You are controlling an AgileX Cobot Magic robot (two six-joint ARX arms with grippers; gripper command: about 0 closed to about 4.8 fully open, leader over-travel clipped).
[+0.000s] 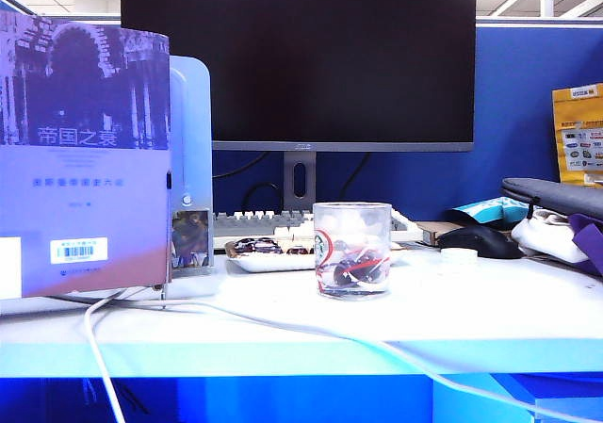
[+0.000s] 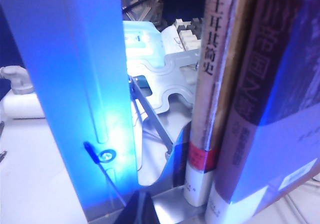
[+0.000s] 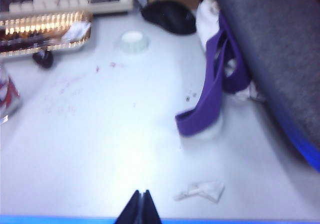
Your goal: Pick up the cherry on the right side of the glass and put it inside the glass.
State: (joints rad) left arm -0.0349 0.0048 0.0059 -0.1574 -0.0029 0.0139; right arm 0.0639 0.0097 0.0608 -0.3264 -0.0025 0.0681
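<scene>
Catching the glass (image 1: pixel 352 250) at the left edge; showing a cherry (image 3: pixel 44 58) lying outside it, toward one o'clock. Parking right gripper (image 3: pixel 141 206) at six o'clock, jaws pinched shut, empty; pointing left gripper (image 2: pixel 139 210) at books (image 2: pixel 260 109), jaws unreadable.

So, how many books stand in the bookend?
2: a cream-spined book beside the blue bookend plate, a purple book beyond it. More may be hidden. Left claw faces them, right claw the table.
</scene>
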